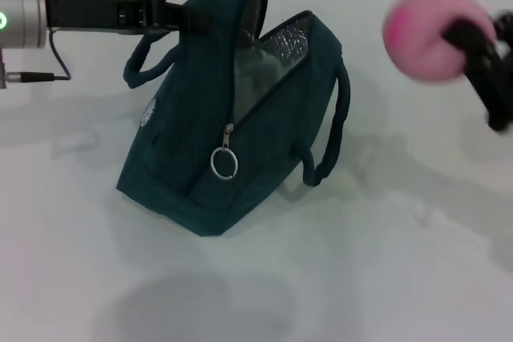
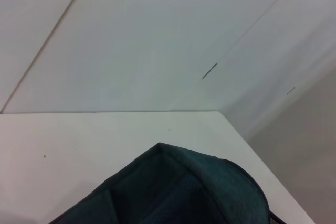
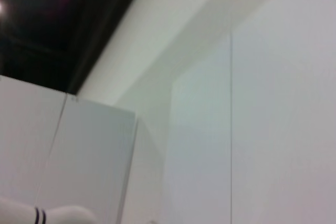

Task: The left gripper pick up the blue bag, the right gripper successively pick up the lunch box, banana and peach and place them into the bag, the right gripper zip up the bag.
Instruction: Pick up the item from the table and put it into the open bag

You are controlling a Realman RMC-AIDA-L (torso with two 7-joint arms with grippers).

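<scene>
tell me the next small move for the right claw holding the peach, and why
Probably carry the peach toward the robot's left until it hangs over the bag's open mouth, then lower it in. The right claw grips the peach in the air beside the blue bag, clear of it, while the left claw holds the bag's top edge, keeping the zipper gap open.
</scene>
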